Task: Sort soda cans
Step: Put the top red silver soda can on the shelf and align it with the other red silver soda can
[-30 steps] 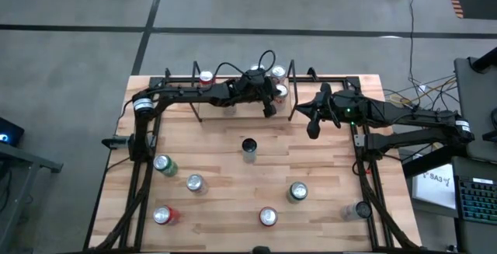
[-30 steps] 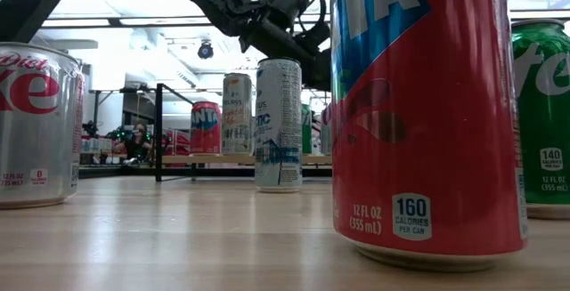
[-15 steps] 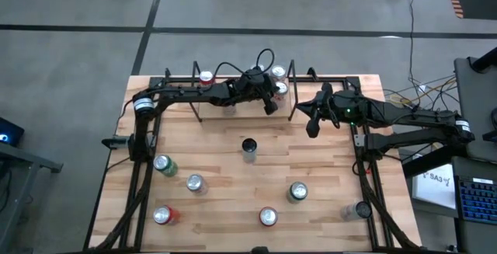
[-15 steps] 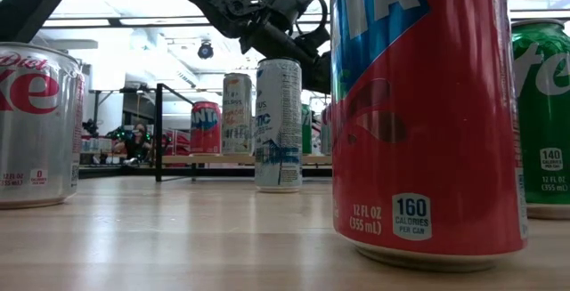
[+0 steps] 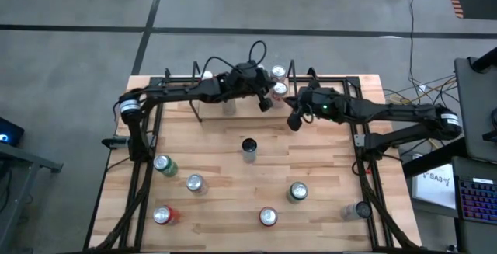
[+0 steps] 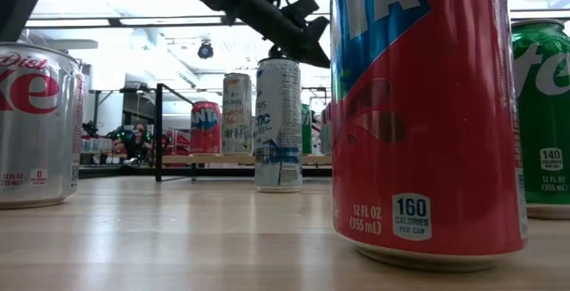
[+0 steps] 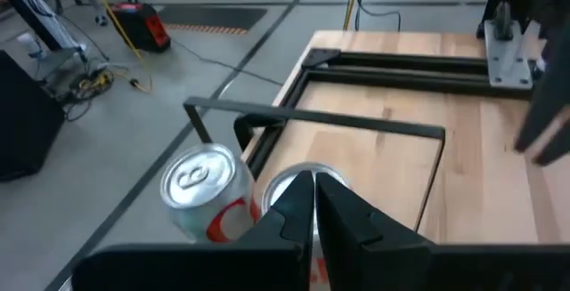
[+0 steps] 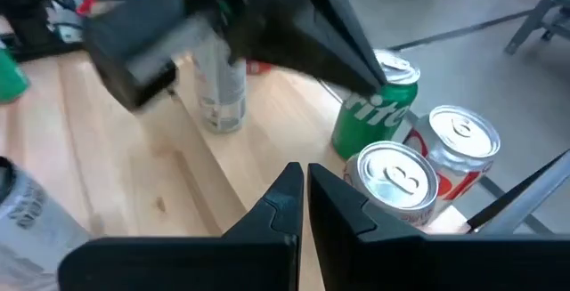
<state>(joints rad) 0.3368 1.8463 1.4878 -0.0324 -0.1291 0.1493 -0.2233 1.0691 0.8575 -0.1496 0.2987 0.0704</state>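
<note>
You have a few soda cans (image 5: 277, 73) parked at the far frames, six or seven loose on the worktop (image 5: 326, 168), and both the left end effector (image 5: 265, 104) and the right end effector (image 5: 294, 122) closed empty.

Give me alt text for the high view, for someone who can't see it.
Seen from above, both shut grippers, left gripper and right gripper, hang near the soda cans at the wooden table's far edge. Seven more cans stand scattered nearer the front.
</note>
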